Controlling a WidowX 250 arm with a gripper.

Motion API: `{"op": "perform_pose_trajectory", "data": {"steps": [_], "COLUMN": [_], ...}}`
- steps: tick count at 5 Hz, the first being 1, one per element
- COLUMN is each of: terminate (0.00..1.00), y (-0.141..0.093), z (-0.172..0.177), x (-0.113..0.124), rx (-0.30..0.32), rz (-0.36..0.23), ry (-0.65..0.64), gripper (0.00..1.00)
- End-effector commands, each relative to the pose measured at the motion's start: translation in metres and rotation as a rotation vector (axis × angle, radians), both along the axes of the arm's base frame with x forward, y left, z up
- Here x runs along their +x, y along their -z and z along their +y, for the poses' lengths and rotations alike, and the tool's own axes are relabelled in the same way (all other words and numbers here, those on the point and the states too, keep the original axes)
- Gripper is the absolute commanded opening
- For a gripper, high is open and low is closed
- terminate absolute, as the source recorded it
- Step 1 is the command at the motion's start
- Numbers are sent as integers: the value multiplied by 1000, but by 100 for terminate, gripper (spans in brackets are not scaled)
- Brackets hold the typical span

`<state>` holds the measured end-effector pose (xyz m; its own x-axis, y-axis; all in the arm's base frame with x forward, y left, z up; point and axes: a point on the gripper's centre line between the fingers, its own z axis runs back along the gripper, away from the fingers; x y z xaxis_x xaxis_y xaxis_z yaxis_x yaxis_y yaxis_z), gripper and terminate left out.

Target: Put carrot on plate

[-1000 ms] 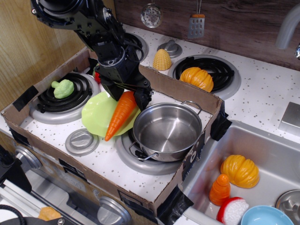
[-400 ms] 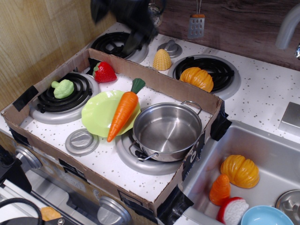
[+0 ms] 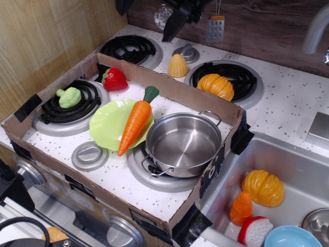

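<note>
The carrot [image 3: 135, 124] lies on the right side of the plate [image 3: 109, 124], its green stem pointing up toward the back wall of the cardboard box [image 3: 216, 105] and its tapered tip hanging past the plate's near rim over the white speckled table [image 3: 108, 177]. It rests there unsupported by anything but the plate and possibly the pot [image 3: 184, 142], whose rim it lies just beside; whether the two touch cannot be told. It lies at a slant because it is about as long as the plate is wide, so it can only bridge the shallow dish, not sit inside it. The gripper [image 3: 175, 15] is high at the top edge of the view, well apart from the carrot, above the rear burners; only a dark part of it shows and it is partly cut off, so I cannot tell whether its jaws are apart or together, though nothing is visibly held. Judged from how things lie, the placing looks done. The main risk is that the overhanging tip lets the glossy carrot roll or slide off toward the small grey stove knob if anything is bumped.
</note>
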<state>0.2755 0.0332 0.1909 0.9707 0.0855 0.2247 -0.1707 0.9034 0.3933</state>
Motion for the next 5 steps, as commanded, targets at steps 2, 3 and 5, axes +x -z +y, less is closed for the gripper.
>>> {"op": "perform_pose_trajectory", "data": {"steps": [2, 3, 5], "terminate": [0, 0, 100], "y": [-16, -16, -16], "z": [-7, -7, -7], "x": [4, 4, 4], "rx": [-10, -10, -10], "rz": [-50, -50, -50], "ry": [-7, -7, -7], "gripper": [100, 100, 100]}}
